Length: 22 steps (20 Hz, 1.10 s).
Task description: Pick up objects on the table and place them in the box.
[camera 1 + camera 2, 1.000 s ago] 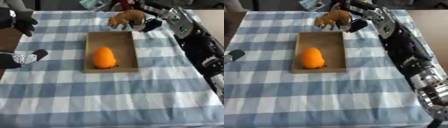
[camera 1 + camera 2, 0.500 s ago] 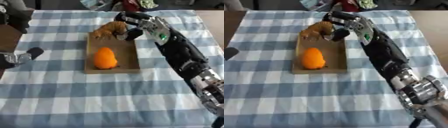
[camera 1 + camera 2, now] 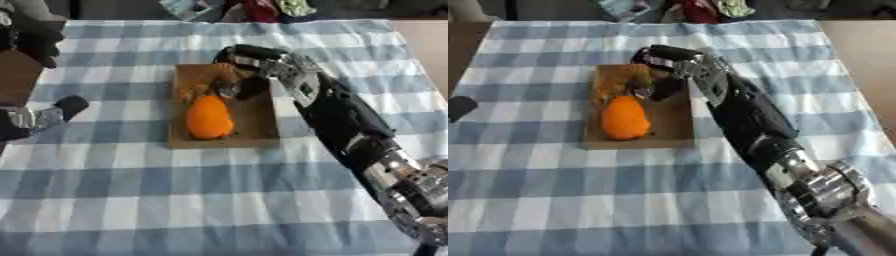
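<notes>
A shallow brown cardboard box (image 3: pixel 264 122) lies on the blue-and-white checked cloth. An orange rounded object (image 3: pixel 208 117) rests in its near half. My right hand (image 3: pixel 248 69) reaches in from the right over the box's far end, fingers curled round a brown toy animal (image 3: pixel 198 83). The toy hangs low inside the far half of the box, just beyond the orange object. Its underside is hidden, so I cannot tell whether it touches the box floor. My left hand (image 3: pixel 42 117) hovers at the left edge of the cloth, holding nothing.
Several mixed items (image 3: pixel 262 7) lie beyond the far edge of the table. A black shape (image 3: pixel 33 35) sits at the far left over bare wood (image 3: pixel 17 75). Checked cloth (image 3: pixel 201 200) stretches towards me in front of the box.
My right hand has carried the brown toy from beyond the box's far right corner leftward and down into the box's far half. The left hand has stayed put.
</notes>
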Each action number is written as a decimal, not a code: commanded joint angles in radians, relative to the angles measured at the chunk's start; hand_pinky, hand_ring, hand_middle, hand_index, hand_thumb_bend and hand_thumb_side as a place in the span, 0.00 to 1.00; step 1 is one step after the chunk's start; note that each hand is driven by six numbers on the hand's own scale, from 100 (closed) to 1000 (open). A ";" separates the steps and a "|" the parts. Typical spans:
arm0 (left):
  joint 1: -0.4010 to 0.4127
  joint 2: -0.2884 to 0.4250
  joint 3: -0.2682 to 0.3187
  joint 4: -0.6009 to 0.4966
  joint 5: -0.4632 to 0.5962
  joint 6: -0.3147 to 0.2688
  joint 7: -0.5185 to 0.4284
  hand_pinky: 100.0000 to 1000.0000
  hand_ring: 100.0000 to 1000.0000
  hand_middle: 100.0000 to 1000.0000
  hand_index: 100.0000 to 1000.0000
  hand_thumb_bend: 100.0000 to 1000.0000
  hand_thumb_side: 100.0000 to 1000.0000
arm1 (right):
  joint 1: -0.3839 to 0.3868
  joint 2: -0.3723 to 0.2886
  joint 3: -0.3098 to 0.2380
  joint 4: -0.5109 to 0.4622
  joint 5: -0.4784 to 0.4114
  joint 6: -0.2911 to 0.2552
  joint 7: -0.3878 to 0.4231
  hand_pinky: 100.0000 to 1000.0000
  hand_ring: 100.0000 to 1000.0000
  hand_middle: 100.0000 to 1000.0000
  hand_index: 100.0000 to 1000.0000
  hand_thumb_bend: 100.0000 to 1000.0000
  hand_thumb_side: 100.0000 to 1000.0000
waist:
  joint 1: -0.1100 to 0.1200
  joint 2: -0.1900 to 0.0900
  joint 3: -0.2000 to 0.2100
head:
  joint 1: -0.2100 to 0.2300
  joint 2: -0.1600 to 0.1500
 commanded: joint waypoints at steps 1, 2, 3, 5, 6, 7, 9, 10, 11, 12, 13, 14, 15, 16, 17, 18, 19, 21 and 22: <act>-0.011 0.015 0.009 -0.018 0.002 0.001 -0.001 0.58 0.49 0.49 0.68 0.49 0.00 | -0.013 -0.011 -0.005 -0.002 0.021 -0.002 0.001 0.63 0.69 0.64 0.71 0.07 0.53 | 0.005 -0.015 -0.002 | 0.001 -0.013; -0.010 0.016 0.009 -0.018 0.001 0.001 -0.002 0.58 0.49 0.49 0.68 0.49 0.00 | -0.011 -0.013 -0.006 0.000 0.026 0.000 -0.002 0.65 0.72 0.67 0.74 0.09 0.56 | 0.005 -0.015 -0.003 | 0.001 -0.014; -0.009 0.017 0.010 -0.018 0.000 0.001 -0.002 0.58 0.49 0.49 0.68 0.49 0.00 | -0.010 -0.016 -0.008 0.002 0.030 0.002 -0.003 0.66 0.73 0.68 0.74 0.09 0.56 | 0.005 -0.015 -0.005 | 0.001 -0.015; -0.007 0.018 0.012 -0.018 -0.001 0.003 0.000 0.58 0.49 0.49 0.68 0.49 0.00 | -0.010 -0.024 -0.010 0.007 0.039 0.008 0.002 0.70 0.78 0.73 0.78 0.12 0.60 | 0.005 -0.014 -0.009 | 0.000 -0.016; -0.006 0.018 0.012 -0.018 -0.001 0.004 0.001 0.58 0.49 0.49 0.68 0.49 0.00 | -0.010 -0.026 -0.011 0.009 0.043 0.009 0.008 0.71 0.80 0.75 0.79 0.13 0.61 | 0.005 -0.014 -0.011 | 0.000 -0.017; -0.005 0.019 0.013 -0.018 -0.002 0.005 0.001 0.58 0.49 0.49 0.68 0.49 0.00 | -0.009 -0.030 -0.012 0.010 0.045 0.010 0.014 0.73 0.82 0.77 0.80 0.14 0.62 | 0.006 -0.013 -0.014 | 0.000 -0.018; -0.002 0.021 0.014 -0.018 -0.003 0.006 0.002 0.58 0.49 0.49 0.68 0.49 0.00 | -0.007 -0.038 -0.014 0.012 0.047 0.011 0.025 0.76 0.85 0.81 0.83 0.17 0.65 | 0.006 -0.013 -0.018 | 0.001 -0.019; -0.001 0.022 0.015 -0.018 -0.004 0.006 0.002 0.58 0.49 0.49 0.68 0.49 0.00 | -0.006 -0.042 -0.015 0.014 0.048 0.012 0.032 0.77 0.86 0.82 0.84 0.18 0.66 | 0.006 -0.013 -0.020 | 0.002 -0.020; 0.000 0.023 0.016 -0.018 -0.005 0.006 0.003 0.58 0.49 0.49 0.68 0.49 0.00 | -0.005 -0.048 -0.015 0.014 0.050 0.013 0.038 0.79 0.88 0.83 0.84 0.19 0.66 | 0.007 -0.012 -0.022 | 0.003 -0.020; 0.001 0.024 0.017 -0.018 -0.006 0.007 0.004 0.58 0.49 0.49 0.68 0.49 0.00 | -0.004 -0.052 -0.016 0.013 0.050 0.012 0.043 0.80 0.89 0.85 0.85 0.20 0.67 | 0.007 -0.012 -0.024 | 0.004 -0.020; 0.003 0.025 0.019 -0.018 -0.006 0.007 0.005 0.58 0.49 0.49 0.68 0.49 0.00 | -0.003 -0.058 -0.017 0.011 0.048 0.012 0.047 0.81 0.90 0.85 0.86 0.20 0.67 | 0.008 -0.012 -0.027 | 0.006 -0.020; 0.004 0.025 0.020 -0.018 -0.007 0.008 0.006 0.58 0.49 0.49 0.68 0.49 0.00 | -0.002 -0.063 -0.018 0.009 0.044 0.012 0.049 0.81 0.91 0.86 0.86 0.21 0.67 | 0.008 -0.012 -0.029 | 0.007 -0.020; 0.006 0.026 0.020 -0.018 -0.008 0.009 0.007 0.58 0.49 0.49 0.68 0.49 0.00 | -0.002 -0.069 -0.020 0.005 0.038 0.012 0.050 0.82 0.91 0.87 0.87 0.21 0.67 | 0.009 -0.012 -0.031 | 0.008 -0.021; 0.007 0.027 0.021 -0.018 -0.008 0.009 0.008 0.58 0.49 0.49 0.68 0.49 0.00 | -0.002 -0.076 -0.020 0.000 0.032 0.012 0.051 0.82 0.91 0.87 0.87 0.20 0.67 | 0.009 -0.012 -0.033 | 0.009 -0.021; 0.008 0.028 0.022 -0.018 -0.009 0.010 0.008 0.58 0.49 0.49 0.68 0.49 0.00 | -0.002 -0.082 -0.019 -0.005 0.025 0.011 0.052 0.82 0.91 0.87 0.87 0.20 0.66 | 0.009 -0.013 -0.035 | 0.010 -0.021; 0.009 0.028 0.022 -0.018 -0.010 0.011 0.009 0.58 0.49 0.49 0.68 0.49 0.00 | -0.003 -0.088 -0.019 -0.011 0.016 0.010 0.055 0.82 0.91 0.87 0.87 0.20 0.66 | 0.010 -0.014 -0.037 | 0.010 -0.021; 0.011 0.029 0.023 -0.018 -0.011 0.012 0.010 0.58 0.49 0.49 0.68 0.49 0.00 | -0.004 -0.095 -0.018 -0.018 0.005 0.009 0.057 0.82 0.91 0.87 0.87 0.20 0.66 | 0.010 -0.014 -0.039 | 0.012 -0.021; 0.015 0.030 0.025 -0.018 -0.012 0.015 0.012 0.58 0.49 0.49 0.68 0.49 0.00 | -0.005 -0.109 -0.014 -0.037 -0.023 0.004 0.065 0.82 0.91 0.87 0.87 0.19 0.65 | 0.011 -0.015 -0.044 | 0.014 -0.021; 0.018 0.030 0.027 -0.018 -0.013 0.016 0.014 0.58 0.49 0.49 0.68 0.49 0.00 | -0.006 -0.117 -0.011 -0.049 -0.041 0.002 0.071 0.82 0.91 0.87 0.87 0.19 0.64 | 0.011 -0.016 -0.047 | 0.015 -0.021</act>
